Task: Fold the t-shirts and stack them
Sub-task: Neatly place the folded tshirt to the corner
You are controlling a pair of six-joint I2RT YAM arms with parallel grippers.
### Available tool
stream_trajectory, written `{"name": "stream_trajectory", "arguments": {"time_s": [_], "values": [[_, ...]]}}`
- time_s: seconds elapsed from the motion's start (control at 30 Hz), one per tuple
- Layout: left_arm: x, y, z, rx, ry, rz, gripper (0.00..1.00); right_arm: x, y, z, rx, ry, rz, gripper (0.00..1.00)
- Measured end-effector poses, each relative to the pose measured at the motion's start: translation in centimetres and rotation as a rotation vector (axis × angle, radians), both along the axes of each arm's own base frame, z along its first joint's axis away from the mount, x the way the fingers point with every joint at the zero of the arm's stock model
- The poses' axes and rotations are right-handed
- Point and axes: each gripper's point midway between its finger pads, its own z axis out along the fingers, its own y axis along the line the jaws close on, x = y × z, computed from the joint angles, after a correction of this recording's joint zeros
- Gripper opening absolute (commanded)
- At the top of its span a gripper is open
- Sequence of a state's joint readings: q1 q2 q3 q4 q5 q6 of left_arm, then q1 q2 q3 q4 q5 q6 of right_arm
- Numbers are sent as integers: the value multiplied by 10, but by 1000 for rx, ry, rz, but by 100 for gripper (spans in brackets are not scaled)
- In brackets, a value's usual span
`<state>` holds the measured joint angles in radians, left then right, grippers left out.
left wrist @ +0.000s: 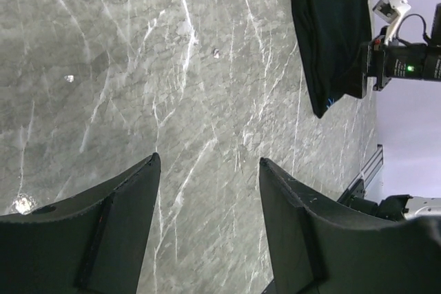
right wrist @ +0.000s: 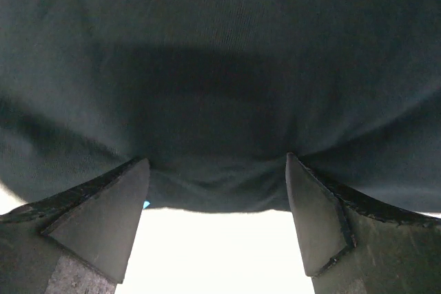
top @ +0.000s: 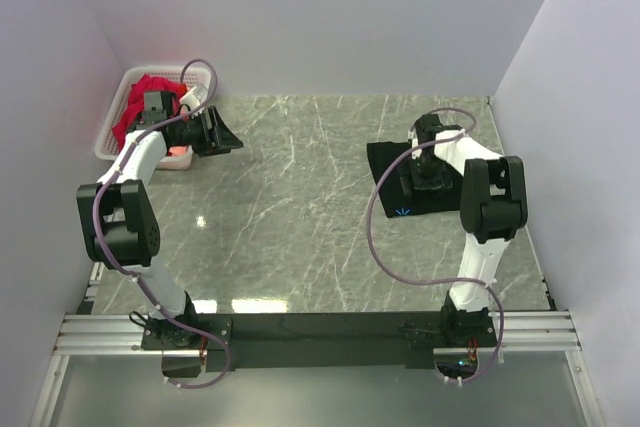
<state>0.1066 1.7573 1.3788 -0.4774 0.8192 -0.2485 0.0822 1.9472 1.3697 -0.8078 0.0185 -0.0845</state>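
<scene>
A black t-shirt (top: 393,179) lies folded on the right side of the marble table, its small blue mark (top: 403,212) toward the near edge. My right gripper (top: 430,183) is down on it, open. In the right wrist view both fingertips (right wrist: 134,170) touch the black t-shirt (right wrist: 220,67) near its edge, jaws wide apart. A crimson red t-shirt (top: 148,87) lies bunched in the white basket (top: 112,127), with a salmon pink one (top: 180,155) at its near corner. My left gripper (top: 216,133) hangs open and empty beside the basket. The left gripper (left wrist: 209,160) sees only bare table between its fingers.
The white lattice basket stands in the far left corner against the walls. Grey marble table (top: 300,207) runs between the two arms. In the left wrist view the black t-shirt (left wrist: 334,32) and the right arm (left wrist: 406,63) show far across the table.
</scene>
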Motion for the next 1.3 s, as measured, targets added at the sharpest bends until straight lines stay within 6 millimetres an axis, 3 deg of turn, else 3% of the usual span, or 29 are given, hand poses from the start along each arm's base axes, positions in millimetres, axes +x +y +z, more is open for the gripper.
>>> {"name": "stream_trajectory", "arguments": {"time_s": [0.2,0.27,0.33,0.63,1.03,1.3], "values": [[0,6,-2,18,12,18,65,20,-14,-2,6,8,-72,86],[0,10,-3,26,13,28,65,31,-25,-2,8,-7,-101,86],[0,15,-5,34,19,38,65,44,-39,-2,10,-22,-129,78],[-3,29,-8,61,42,61,65,109,-88,2,2,-123,-168,79],[-2,33,-6,71,44,71,65,127,-123,3,-35,-158,-142,82],[-3,34,-7,78,53,76,65,157,-147,6,-63,-212,-101,82]]}}
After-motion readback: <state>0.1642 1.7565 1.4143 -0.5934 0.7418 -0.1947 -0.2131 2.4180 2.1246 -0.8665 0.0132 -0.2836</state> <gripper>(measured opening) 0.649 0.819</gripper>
